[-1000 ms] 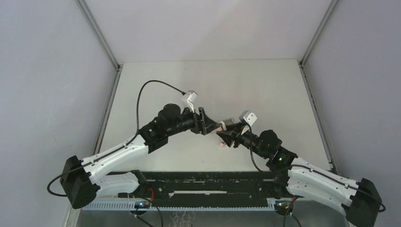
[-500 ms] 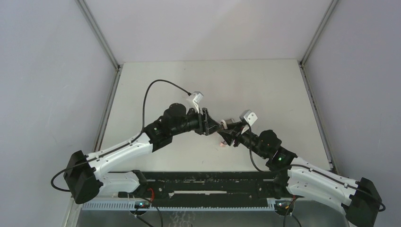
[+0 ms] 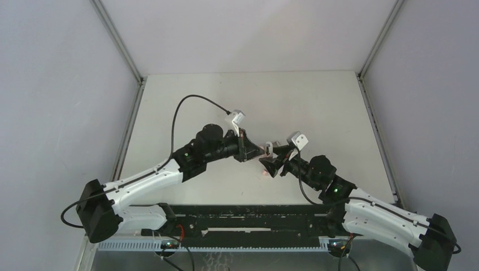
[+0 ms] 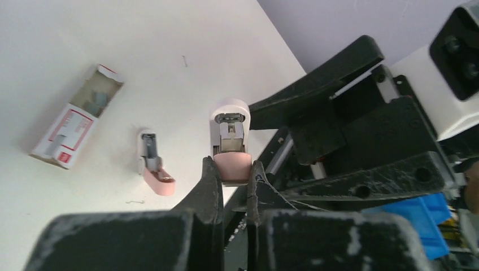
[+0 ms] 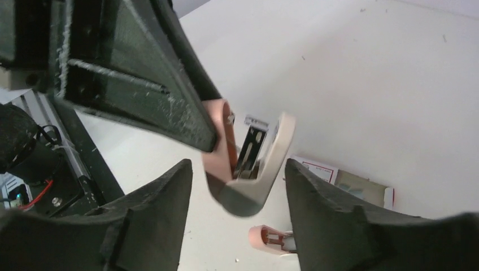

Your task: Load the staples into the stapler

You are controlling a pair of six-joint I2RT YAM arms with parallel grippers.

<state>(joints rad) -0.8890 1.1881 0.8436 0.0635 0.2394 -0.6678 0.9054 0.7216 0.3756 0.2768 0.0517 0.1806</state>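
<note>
A small stapler (image 4: 230, 121) with a pink base and white top hangs above the table, hinged open. My left gripper (image 4: 233, 169) is shut on its pink end. My right gripper (image 5: 238, 169) stands open around the same stapler (image 5: 248, 169), and its fingers (image 5: 322, 209) are clear of it. In the top view both grippers meet at mid-table, left gripper (image 3: 252, 149) and right gripper (image 3: 271, 164), with the stapler (image 3: 266, 149) between them. The pinkish staple box (image 4: 76, 127) lies open on the table, with greyish contents, seemingly the staples (image 4: 97, 97), in its open end.
A second pink mini stapler (image 4: 153, 166) lies open on the table near the box, seen under my right gripper as well (image 5: 274, 237). The box (image 5: 339, 178) lies just beyond it. Walls enclose the white table (image 3: 316, 101) at left, right and back.
My left gripper has moved in and shut on the stapler's pink end. My right gripper has opened wider and let the stapler go.
</note>
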